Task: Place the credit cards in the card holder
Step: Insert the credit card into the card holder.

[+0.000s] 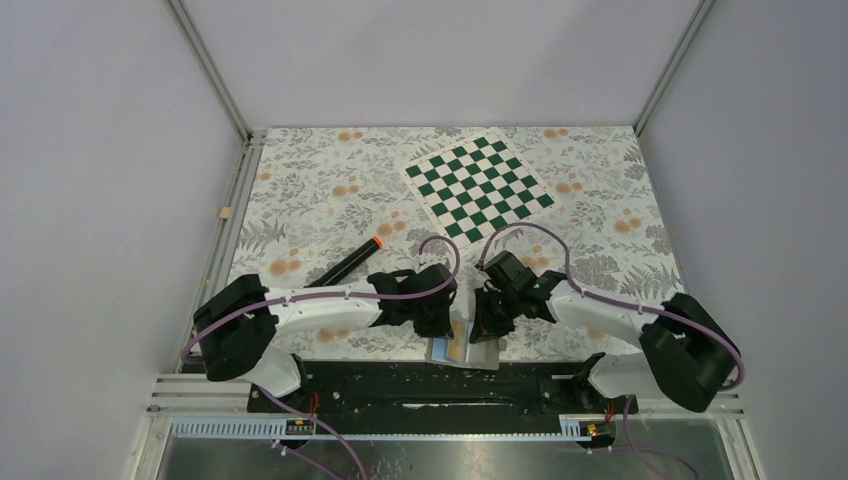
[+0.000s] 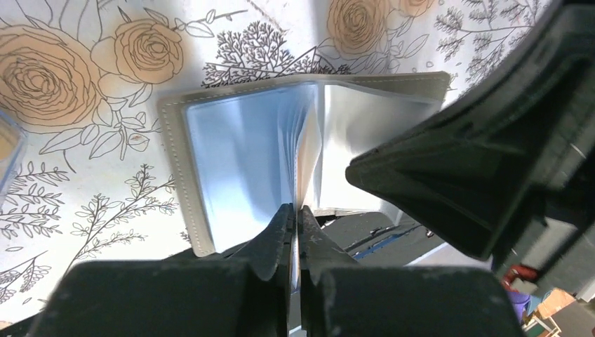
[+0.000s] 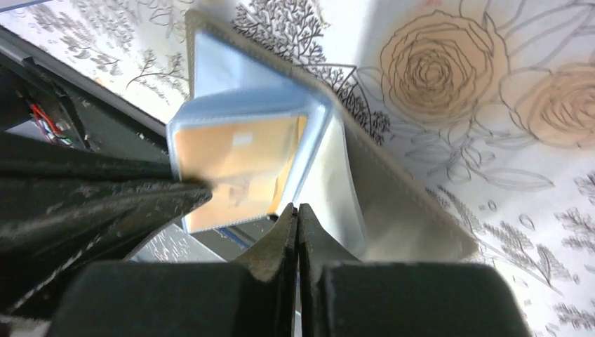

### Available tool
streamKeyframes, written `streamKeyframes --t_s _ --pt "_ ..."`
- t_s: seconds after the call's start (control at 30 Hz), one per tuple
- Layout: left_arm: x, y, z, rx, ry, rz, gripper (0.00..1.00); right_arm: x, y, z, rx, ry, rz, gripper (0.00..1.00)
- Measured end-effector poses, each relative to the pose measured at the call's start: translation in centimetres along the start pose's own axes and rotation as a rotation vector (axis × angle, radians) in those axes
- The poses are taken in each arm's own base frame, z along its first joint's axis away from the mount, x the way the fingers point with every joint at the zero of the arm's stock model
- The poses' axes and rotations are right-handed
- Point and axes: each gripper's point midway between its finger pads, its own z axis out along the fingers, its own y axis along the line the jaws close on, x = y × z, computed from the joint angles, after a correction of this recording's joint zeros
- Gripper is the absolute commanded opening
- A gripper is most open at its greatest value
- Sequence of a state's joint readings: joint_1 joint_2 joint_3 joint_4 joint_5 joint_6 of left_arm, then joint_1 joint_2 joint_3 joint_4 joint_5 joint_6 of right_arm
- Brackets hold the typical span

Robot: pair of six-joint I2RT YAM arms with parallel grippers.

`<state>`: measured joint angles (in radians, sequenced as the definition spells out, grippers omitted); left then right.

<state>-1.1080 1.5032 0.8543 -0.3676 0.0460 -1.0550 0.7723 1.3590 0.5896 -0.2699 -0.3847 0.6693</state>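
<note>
The left gripper (image 2: 295, 214), fingers pressed together, is seen pinching what appears to be the near edge of the pocket leaves (image 2: 303, 133) fanned up from the card holder (image 2: 231, 151). The right gripper (image 3: 297, 214) is likewise closed at the holder's edge; whether a leaf is caught there cannot be told. The holder is laid open on the floral table (image 1: 330, 190) at its near edge, directly between both arms, its spine pointing away from them. One credit card (image 3: 231, 161) is shown sleeved in a raised leaf, just left of the right gripper. Neither arm is judged clearly nearer.
</note>
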Motion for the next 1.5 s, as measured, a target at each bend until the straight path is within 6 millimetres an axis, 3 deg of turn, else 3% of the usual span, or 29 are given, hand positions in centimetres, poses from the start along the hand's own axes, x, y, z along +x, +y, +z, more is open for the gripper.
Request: streamKeyframes --t_s 0.07,0.2,0.33,0.63,0.87,1.1,1.27,1.5 --pt "-0.4 -0.4 -0.3 -0.014 -0.005 0.002 0.06 -0.2 0.3 -1.0 -0.004 -0.033 -0.011 0.03" --pt "-0.8 -0.9 -0.5 -0.032 -0.008 0.01 0.28 -0.5 0.2 -2.8 0.015 -0.102 -0.027 0.03" --pt "-0.5 -1.8 0.0 -0.027 0.011 0.022 0.36 -0.5 -0.5 -4.3 0.052 -0.15 -0.03 0.02" --pt "1.5 -3.8 2.5 0.011 0.095 0.049 0.42 -1.5 -2.6 -7.0 0.115 -0.238 0.015 0.01" --pt "1.4 -6.2 2.0 0.05 0.091 0.072 0.52 -1.3 -3.5 -7.3 0.144 -0.237 0.031 0.0" --pt "1.2 -7.1 1.8 0.077 0.088 0.082 0.52 -1.3 -3.8 -7.4 0.155 -0.235 0.035 0.0" --pt "2.0 -9.7 1.6 0.188 0.112 0.105 0.52 -1.4 -4.6 -8.1 0.196 -0.25 0.051 0.0" --pt "4.1 -11.5 3.9 0.26 0.186 0.123 0.53 -2.3 -5.3 -9.9 0.241 -0.313 0.076 0.0"
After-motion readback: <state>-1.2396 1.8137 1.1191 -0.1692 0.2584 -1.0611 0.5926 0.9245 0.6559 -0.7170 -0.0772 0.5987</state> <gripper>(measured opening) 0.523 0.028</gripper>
